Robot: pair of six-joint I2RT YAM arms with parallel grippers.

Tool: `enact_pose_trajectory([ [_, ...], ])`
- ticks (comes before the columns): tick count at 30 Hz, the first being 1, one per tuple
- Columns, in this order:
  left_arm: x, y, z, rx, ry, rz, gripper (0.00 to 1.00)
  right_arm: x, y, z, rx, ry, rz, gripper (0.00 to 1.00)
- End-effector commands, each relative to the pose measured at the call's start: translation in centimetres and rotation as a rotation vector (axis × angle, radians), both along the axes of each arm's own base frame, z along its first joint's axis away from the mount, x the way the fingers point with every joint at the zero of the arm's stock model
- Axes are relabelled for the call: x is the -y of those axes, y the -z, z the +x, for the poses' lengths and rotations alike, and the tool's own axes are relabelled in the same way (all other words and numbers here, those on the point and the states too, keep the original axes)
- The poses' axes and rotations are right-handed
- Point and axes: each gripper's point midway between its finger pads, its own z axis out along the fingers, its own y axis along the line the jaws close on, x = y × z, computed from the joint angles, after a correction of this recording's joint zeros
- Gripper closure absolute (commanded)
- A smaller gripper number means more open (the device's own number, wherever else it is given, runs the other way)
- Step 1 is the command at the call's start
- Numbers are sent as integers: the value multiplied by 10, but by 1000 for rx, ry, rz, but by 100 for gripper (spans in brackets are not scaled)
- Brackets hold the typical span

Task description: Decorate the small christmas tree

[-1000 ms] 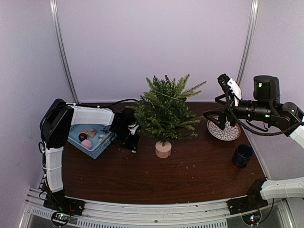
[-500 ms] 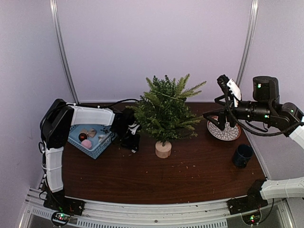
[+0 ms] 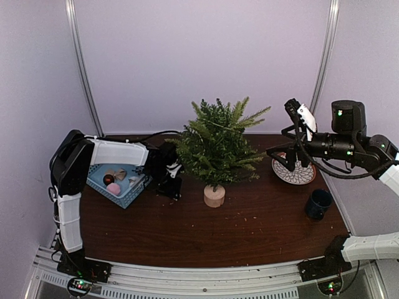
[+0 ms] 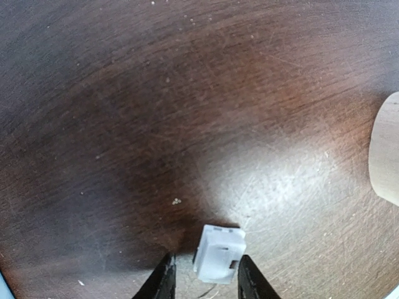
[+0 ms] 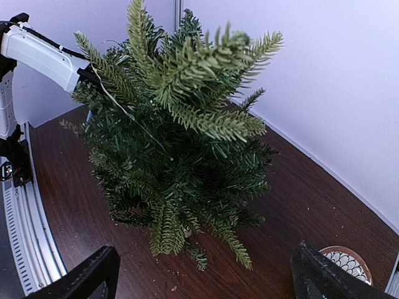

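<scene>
So: small christmas tree (image 3: pixel 216 146) upright mid tabletop (image 3: pixel 249 233), trunk vertical, tip up, wooden base down. Blue basket (image 3: pixel 132 197) at left edge holds pink ball (image 3: pixel 113 188) and dark ball (image 3: pixel 108 179). Bare wood between tree and near edge. My left pincer (image 4: pixel 206 258) sits slack around white box (image 4: pixel 218 249), not clamped. Right pincer (image 5: pixel 206 261) gaping wide near plate (image 3: pixel 293 173).

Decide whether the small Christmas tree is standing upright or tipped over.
Upright: the tree rises straight from its round wooden base, which sits flat on the table.

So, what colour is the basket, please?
The basket is light blue; the top view shows it best.
</scene>
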Motion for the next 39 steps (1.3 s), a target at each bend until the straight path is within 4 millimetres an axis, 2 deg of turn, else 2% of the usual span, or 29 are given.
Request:
enact_pose_trajectory([
  [1,-22,11,-11,-28,5,84,65,2,-3,2,18,20,16,1],
  [6,-18,14,-8,-30,3,77,69,1,-2,3,20,19,15,1],
  [12,-15,12,-5,-26,3,63,79,0,-3,4,23,16,10,1],
  [18,-28,-9,1,0,-23,48,83,0,-6,6,30,18,13,0],
  [31,-76,-101,39,134,-127,2,87,3,-20,9,59,41,35,1],
  [34,-93,-129,53,194,-162,4,87,4,-23,10,68,52,41,0],
  [39,-123,-186,87,331,-227,3,87,8,-33,14,81,82,64,1],
])
